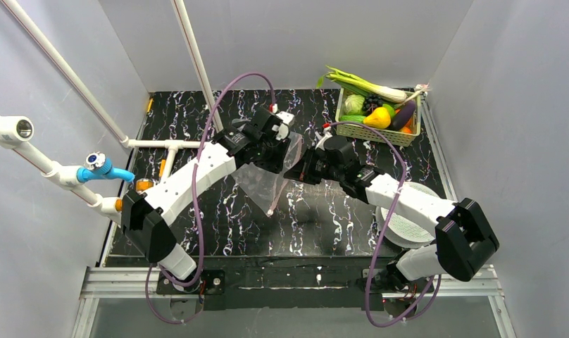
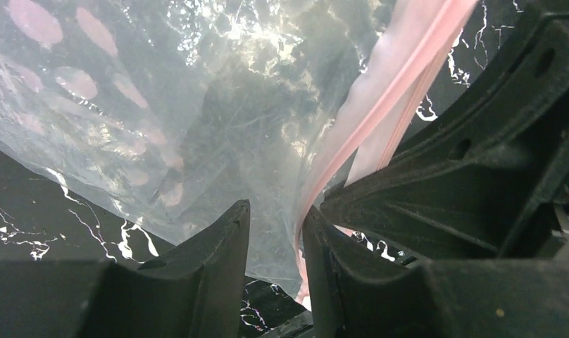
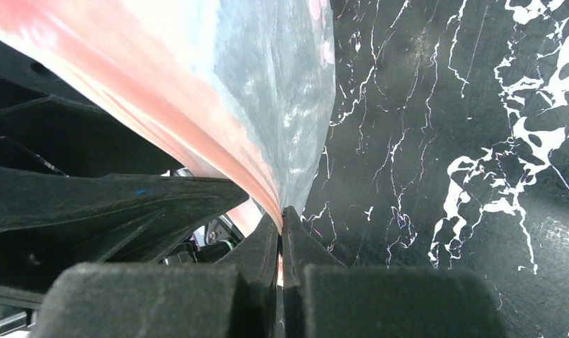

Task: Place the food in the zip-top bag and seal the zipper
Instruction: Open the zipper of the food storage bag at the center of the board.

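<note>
Zip-top bag (image 1: pixel 271 179) over black white-veined table (image 1: pixel 324 225) between pale grey walls (image 1: pixel 303 35)

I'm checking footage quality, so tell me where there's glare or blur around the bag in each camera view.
Top external: evenly lit and sharp, though the zip-top bag nearly vanishes against the marbled table. Left wrist: white glare on the bag's crinkles. Right wrist: the zipper near the lens is blurred and overexposed; the table behind is crisp.
</note>
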You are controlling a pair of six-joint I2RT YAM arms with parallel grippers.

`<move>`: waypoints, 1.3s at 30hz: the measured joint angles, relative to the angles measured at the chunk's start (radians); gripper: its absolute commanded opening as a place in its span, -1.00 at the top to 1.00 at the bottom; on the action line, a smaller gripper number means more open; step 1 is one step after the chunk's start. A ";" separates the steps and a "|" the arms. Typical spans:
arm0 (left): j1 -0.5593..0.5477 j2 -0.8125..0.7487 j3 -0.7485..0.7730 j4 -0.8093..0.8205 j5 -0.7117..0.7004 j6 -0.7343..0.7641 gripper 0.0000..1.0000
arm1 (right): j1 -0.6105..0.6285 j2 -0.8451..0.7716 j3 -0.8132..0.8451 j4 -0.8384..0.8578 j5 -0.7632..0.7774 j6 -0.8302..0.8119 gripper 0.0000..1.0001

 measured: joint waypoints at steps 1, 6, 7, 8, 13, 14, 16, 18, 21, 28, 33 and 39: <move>0.000 -0.010 -0.002 0.000 0.000 0.003 0.35 | -0.005 0.000 0.000 0.000 -0.007 0.006 0.97; -0.006 -0.026 -0.006 0.015 0.000 0.014 0.35 | -0.019 -0.003 -0.002 0.010 -0.029 0.037 0.97; -0.008 -0.026 -0.007 0.019 0.000 0.016 0.34 | -0.021 -0.003 -0.002 0.019 -0.033 0.045 0.97; -0.011 -0.026 -0.009 0.019 0.001 0.018 0.34 | -0.026 -0.005 -0.003 0.029 -0.042 0.056 0.97; -0.019 -0.026 -0.017 0.017 0.001 0.032 0.31 | -0.052 -0.017 -0.023 0.069 -0.069 0.091 0.97; -0.020 -0.026 -0.017 0.017 0.001 0.033 0.34 | -0.056 -0.017 -0.025 0.074 -0.074 0.098 0.97; -0.022 -0.025 -0.017 0.016 0.000 0.036 0.37 | -0.063 -0.019 -0.031 0.084 -0.084 0.105 0.97; -0.025 -0.020 -0.017 0.013 0.000 0.039 0.48 | -0.065 -0.020 -0.034 0.093 -0.093 0.108 0.97; -0.026 -0.012 -0.017 0.011 -0.001 0.041 0.53 | -0.064 -0.020 -0.034 0.103 -0.109 0.109 0.97; -0.031 -0.012 -0.018 0.014 -0.007 0.061 1.00 | -0.064 -0.018 -0.053 0.144 -0.159 0.116 0.97; -0.080 -0.025 -0.010 -0.032 -0.109 0.065 1.00 | -0.070 -0.016 -0.058 0.126 -0.183 0.089 0.97; -0.134 -0.083 0.056 -0.239 -0.218 -0.069 1.00 | -0.072 0.037 0.013 0.014 -0.298 0.000 0.97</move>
